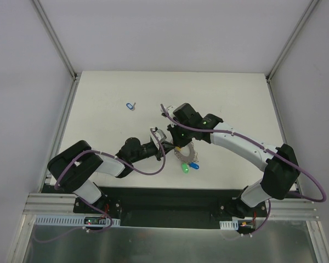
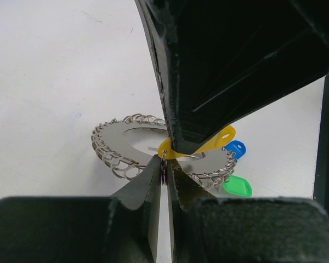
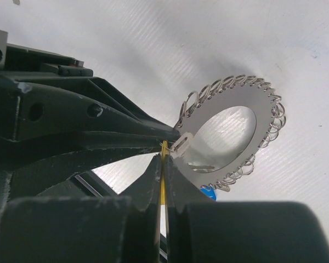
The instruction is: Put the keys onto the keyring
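Your right hand [image 3: 163, 164] is clenched on the yellow key [image 2: 200, 143]. In its own wrist view you see the key edge-on, a thin yellow line between the two fingers. Your left hand [image 2: 163, 171] meets it tip to tip from the opposite side, with its fingers drawn almost together. A thin sliver sits between those tips, too small for you to name.

Both sets of tips come together at the outer edge of the keyring [image 2: 120, 137]. The yellow key lies over the ring's flat band, and its holed end reaches toward the rim beside a blue key [image 2: 237, 148]. A green key [image 2: 237, 186] sits just beside the blue one, and both are at the rim on the side nearer the arm bases.

The keyring looks tilted, but you cannot tell whether its low edge touches the desk [image 1: 109, 131]. From above, the ring shows just under the right hand, near the middle of the desk and between the two arms. A second blue key [image 1: 130, 106] lies alone on the desk, farther back and to the left, well apart from the ring.
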`<state>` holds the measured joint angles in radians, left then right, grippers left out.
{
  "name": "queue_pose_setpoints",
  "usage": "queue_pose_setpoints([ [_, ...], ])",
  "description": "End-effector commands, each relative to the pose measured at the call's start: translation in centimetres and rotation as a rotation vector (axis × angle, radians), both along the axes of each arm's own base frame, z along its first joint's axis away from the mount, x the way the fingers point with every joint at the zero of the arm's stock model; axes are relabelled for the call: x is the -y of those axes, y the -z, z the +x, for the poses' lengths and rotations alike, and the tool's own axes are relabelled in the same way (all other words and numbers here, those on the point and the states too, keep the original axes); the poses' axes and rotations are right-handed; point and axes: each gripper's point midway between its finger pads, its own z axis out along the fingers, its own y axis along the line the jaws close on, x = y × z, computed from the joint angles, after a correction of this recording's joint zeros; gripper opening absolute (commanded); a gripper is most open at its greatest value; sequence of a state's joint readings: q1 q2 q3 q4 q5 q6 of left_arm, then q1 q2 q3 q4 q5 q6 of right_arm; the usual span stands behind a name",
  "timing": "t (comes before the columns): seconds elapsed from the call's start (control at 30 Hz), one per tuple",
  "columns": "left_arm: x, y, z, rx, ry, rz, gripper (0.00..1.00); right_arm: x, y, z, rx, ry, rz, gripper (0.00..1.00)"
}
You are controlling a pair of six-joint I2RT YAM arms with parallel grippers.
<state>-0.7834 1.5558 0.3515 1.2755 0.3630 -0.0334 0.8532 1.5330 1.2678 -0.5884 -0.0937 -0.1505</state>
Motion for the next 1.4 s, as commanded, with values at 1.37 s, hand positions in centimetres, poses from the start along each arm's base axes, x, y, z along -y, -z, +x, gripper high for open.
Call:
queue_pose_setpoints([
  [1.37,0.3,-0.1,-0.5,-0.007,0.054,0.015,0.00,1.2,-2.4,1.0,0.071,0.023,0.021,0.01],
])
